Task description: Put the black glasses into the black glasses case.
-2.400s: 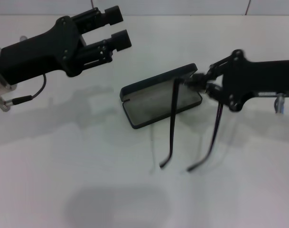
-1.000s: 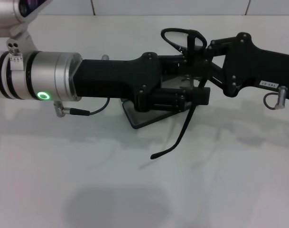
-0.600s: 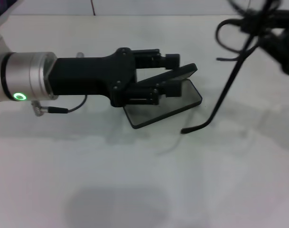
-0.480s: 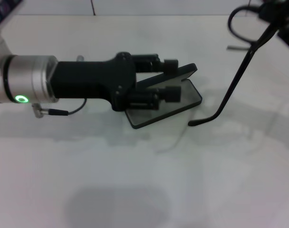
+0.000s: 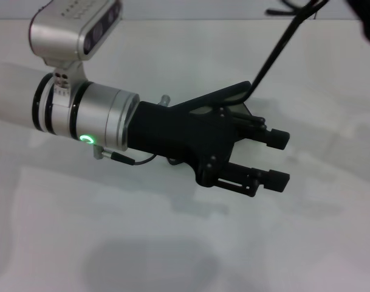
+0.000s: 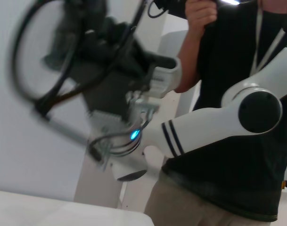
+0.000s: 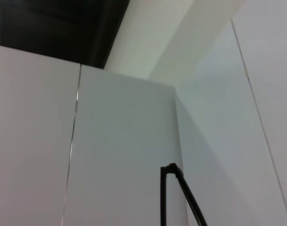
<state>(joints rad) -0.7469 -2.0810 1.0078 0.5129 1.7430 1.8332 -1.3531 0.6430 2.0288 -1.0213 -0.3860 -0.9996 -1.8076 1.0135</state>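
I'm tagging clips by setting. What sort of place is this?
Likely a robotics lab: a bare white table, plain white walls, and a person wearing a lanyard standing behind the robot.

— What carries everything here?

— A plain white table (image 5: 63,231), matte, reaching back to a white wall along its far edge.

— And what lies directly on it?

— Only the black glasses case (image 5: 224,97), open, lying right of the table's middle and nearer the far edge than the near one. Most of it is hidden; its raised lid and a sliver of the tray show.
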